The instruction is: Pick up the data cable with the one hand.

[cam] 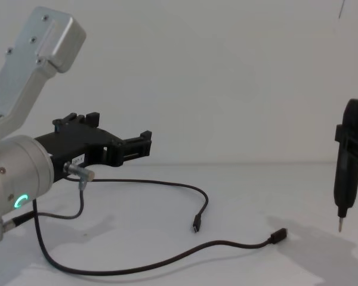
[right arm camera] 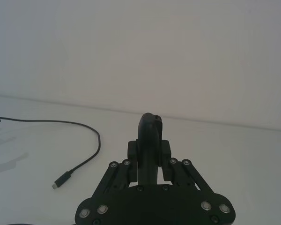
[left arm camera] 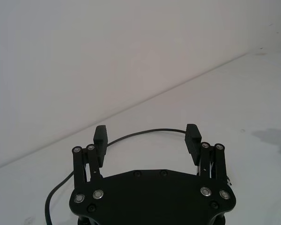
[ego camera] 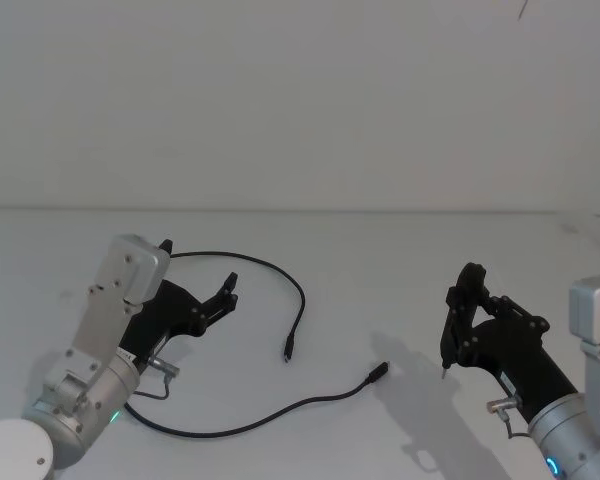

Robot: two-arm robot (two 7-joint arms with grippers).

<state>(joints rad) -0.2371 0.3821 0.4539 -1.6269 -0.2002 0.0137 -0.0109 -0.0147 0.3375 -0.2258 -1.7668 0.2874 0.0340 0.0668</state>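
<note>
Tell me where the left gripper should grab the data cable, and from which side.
Probably the curved stretch of the data cable just ahead of the left gripper, whose jaws are open. The cord lies flat on the table, so come down from above with the jaws straddling it crosswise. The right gripper, shut on a screwdriver, sits aside.

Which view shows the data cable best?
The head view: it looks down on the cable, so its curves and both ends are plain. The chest view shows it from the side, flattened. The left wrist view catches one arc, and the right wrist view one end.
</note>
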